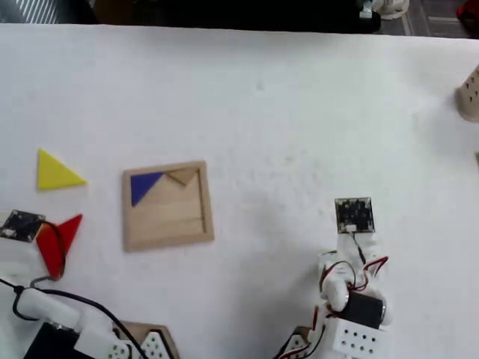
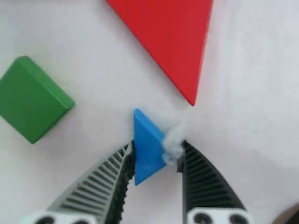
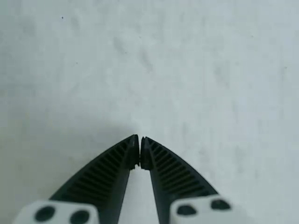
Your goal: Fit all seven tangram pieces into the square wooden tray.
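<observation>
Left gripper: the left gripper [image 2: 155,150] is clamping a light blue piece [image 2: 147,144]; one finger is pressing its side and a tuft of white fluff is sitting between the piece and the other finger.
Held piece: it is a thin, glossy slab with a sharp corner, and its long axis is running along the fingers. That corner is pointing away from the gripper, toward the tip of the red triangle [image 2: 170,42].
Close neighbours: the red triangle is lying flat just beyond the piece, apart from it, with its narrow tip aiming back at the gripper. The green square [image 2: 32,99] is resting to one side, turned corner-on like a diamond.
Right gripper: the right gripper [image 3: 140,151] is hanging over bare white worktop [image 3: 187,70], well apart from the pieces, its fingertips meeting with nothing between them.
Wrist view's share: the left wrist view is supplying the held piece and the green square.
High view's share: it is supplying the square wooden tray [image 1: 168,239], which is lying between the two arms and nearer the left arm.
In the tray: a dark blue triangle [image 1: 142,187] is sitting in the far left corner, its long edge running diagonally.
Outside the tray: a yellow triangle [image 1: 54,172] is lying on the worktop beside it, its sharpest corner pointing toward the tray.
</observation>
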Robot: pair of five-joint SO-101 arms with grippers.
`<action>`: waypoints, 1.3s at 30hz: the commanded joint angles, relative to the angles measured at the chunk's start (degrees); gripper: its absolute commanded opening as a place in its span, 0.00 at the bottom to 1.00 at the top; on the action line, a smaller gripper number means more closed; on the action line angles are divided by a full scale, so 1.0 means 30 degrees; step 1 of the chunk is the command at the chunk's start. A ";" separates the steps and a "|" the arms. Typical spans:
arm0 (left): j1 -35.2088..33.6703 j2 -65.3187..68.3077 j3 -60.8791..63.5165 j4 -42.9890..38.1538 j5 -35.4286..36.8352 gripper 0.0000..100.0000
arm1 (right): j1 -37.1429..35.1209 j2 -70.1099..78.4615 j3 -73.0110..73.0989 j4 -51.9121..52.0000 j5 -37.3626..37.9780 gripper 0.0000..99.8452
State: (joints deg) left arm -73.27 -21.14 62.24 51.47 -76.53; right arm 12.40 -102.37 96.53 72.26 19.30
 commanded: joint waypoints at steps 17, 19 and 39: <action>0.0132 -0.0044 -0.3487 0.5216 -0.0059 0.11 | 0.0103 -0.0220 0.0117 0.0103 0.0176 0.02; 0.0220 0.0015 -0.4806 0.6974 -0.0059 0.11 | 0.0103 -0.0220 0.0117 0.0103 0.0176 0.02; 1.2029 -0.0044 -0.8147 1.1927 1.5736 0.11 | 0.0103 -0.0220 0.0117 0.0103 0.0176 0.02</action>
State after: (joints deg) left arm -48.92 -20.79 40.88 86.46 -46.46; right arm 12.40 -102.37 96.53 72.26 19.30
